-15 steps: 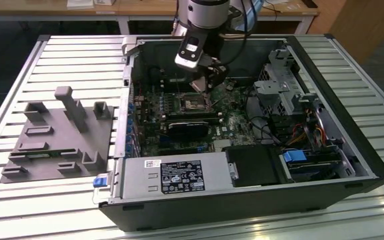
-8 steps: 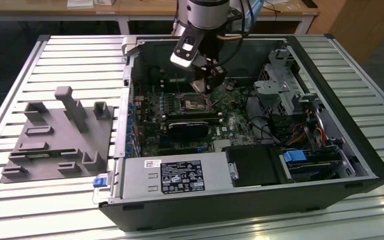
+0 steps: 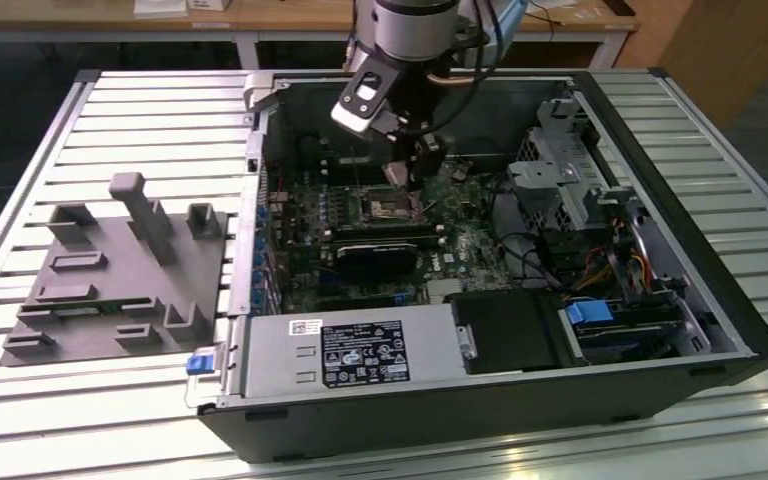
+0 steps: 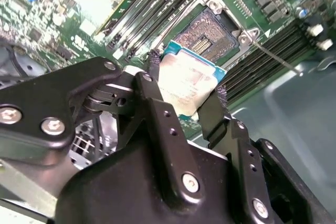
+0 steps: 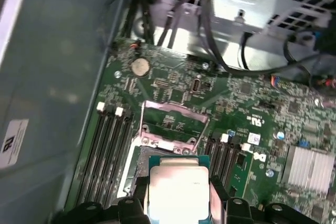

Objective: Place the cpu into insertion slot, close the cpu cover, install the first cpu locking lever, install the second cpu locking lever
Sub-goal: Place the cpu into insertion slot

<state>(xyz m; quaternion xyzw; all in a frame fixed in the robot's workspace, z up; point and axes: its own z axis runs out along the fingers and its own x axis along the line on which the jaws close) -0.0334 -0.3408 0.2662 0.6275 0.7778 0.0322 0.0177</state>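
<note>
Findings: one black two-fingered gripper [image 4: 188,77] is clamped on one cpu [image 5: 178,190], a small flat square chip with a silver-grey metal top. The chip hangs just above one insertion slot [image 4: 207,32], a black-rimmed square socket, and is not seated. One cpu cover [image 5: 176,107], a thin silver windowed plate, stands raised.

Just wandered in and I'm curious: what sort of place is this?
Probably a robotics lab or test workshop: an open desktop computer case lies on a slatted metal table, the gripper holds the cpu near the insertion slot, and wooden desks stand behind.
</note>
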